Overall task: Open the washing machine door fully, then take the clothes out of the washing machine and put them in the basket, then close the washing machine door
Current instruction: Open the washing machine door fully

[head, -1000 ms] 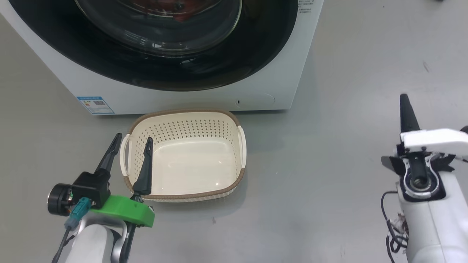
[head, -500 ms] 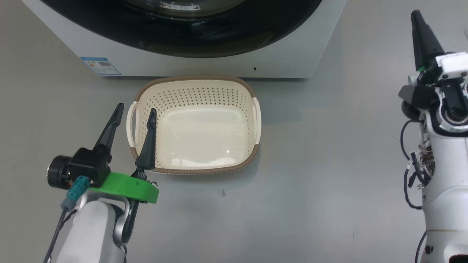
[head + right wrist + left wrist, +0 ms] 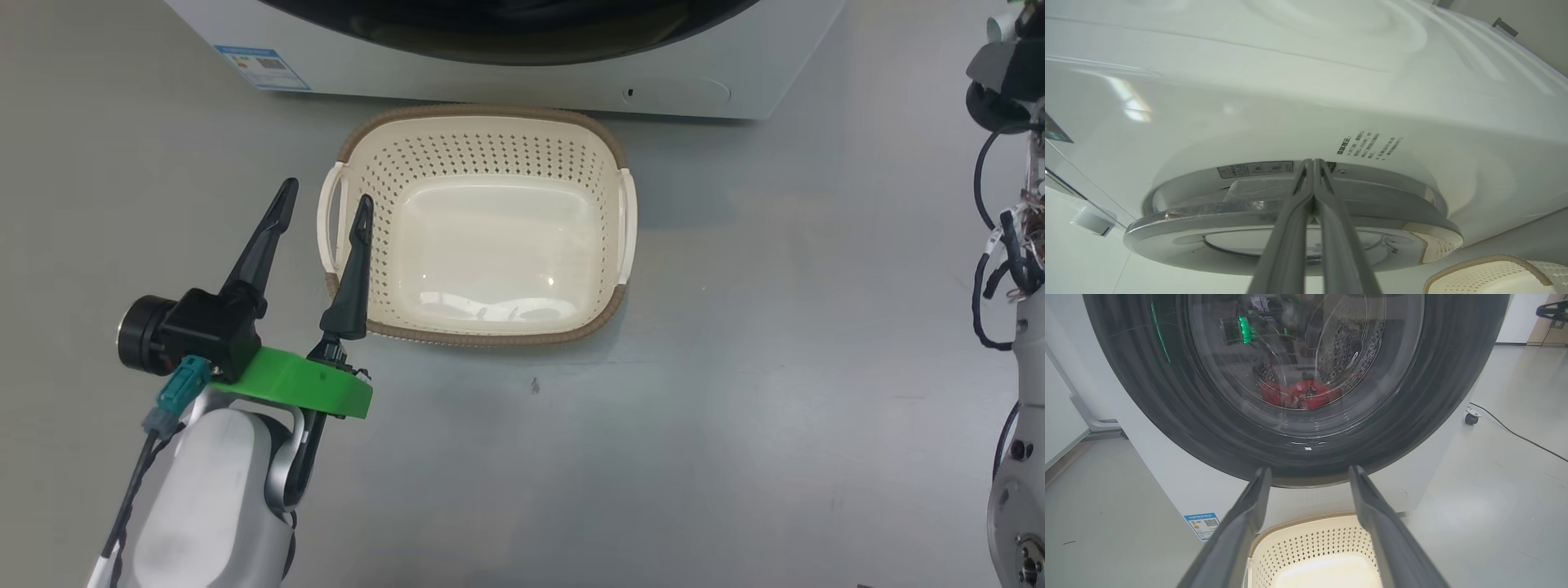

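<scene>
Head view: bright, even light from above. Grey floor [image 3: 735, 367] evenly lit. Basket [image 3: 482, 109] throws a soft shadow to its right and near side. Small white glints on the basket's bottom. Sharp throughout.

Left wrist view: door [image 3: 1147, 396] glass full of reflections, green glint at upper left. Clothes [image 3: 1300, 394] behind it smeared and soft. Left gripper [image 3: 1309, 469] close to lens, out of focus. Straight lines bow toward the edges. Pale sheen on floor at right.

Right wrist view: washing machine [image 3: 1290, 73] panel glossy, broad white glare patch at left. Right gripper [image 3: 1313, 163] blurred toward bottom edge. Strong curving at the edges.
</scene>
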### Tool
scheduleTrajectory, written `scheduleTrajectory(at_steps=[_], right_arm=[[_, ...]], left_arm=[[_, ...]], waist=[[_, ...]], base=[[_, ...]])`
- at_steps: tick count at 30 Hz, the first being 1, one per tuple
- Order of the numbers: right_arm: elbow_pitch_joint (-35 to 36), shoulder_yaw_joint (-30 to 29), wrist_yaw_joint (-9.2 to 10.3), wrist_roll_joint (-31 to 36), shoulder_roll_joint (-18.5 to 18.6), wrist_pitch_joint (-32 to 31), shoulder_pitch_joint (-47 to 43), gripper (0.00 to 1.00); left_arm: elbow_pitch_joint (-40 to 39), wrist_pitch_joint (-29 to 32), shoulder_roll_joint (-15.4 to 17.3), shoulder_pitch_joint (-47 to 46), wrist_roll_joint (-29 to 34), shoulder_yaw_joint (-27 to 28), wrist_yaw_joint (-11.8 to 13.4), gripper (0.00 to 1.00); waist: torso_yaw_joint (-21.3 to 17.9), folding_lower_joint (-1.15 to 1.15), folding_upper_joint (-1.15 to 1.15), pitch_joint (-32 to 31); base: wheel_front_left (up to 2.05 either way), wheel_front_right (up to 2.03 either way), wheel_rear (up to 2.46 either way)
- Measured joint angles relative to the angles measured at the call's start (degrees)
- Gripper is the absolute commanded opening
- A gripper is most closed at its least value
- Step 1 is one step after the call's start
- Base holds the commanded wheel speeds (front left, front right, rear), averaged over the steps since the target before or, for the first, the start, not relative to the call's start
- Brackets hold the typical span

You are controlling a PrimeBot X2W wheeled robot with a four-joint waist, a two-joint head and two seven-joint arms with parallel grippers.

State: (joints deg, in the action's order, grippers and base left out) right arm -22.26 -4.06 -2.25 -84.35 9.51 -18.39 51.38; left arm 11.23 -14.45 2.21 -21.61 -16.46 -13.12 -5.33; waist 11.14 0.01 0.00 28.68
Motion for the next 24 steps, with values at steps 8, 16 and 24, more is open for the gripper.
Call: scheduleTrajectory(at_steps=[8, 16, 24], right_arm=[[-1.54, 3.23, 0.89, 0.55, 1.05, -3.60, 6.29, 0.00], [-4.27, 4.64, 1.22, 0.91, 1.23, -5.75, 10.90, 0.00], [-7.14, 4.49, 1.43, 0.60, 1.78, -7.64, 13.86, 0.00]], left_arm=[[0.29, 0.00, -0.25, -0.99, 0.00, -0.48, -0.11, 1.00], [0.82, 0.00, -0.40, -1.41, 0.00, -0.76, -0.53, 1.00], [1.26, 0.00, -0.53, -2.01, 0.00, -1.09, -0.59, 1.00]], waist=[[2.05, 0.00, 0.00, 1.97], [3.09, 0.00, 0.00, 3.11], [3.63, 0.00, 0.00, 3.41]], base=[[0.00, 0.00, 0.00], [0.00, 0.00, 0.00], [0.00, 0.00, 0.00]])
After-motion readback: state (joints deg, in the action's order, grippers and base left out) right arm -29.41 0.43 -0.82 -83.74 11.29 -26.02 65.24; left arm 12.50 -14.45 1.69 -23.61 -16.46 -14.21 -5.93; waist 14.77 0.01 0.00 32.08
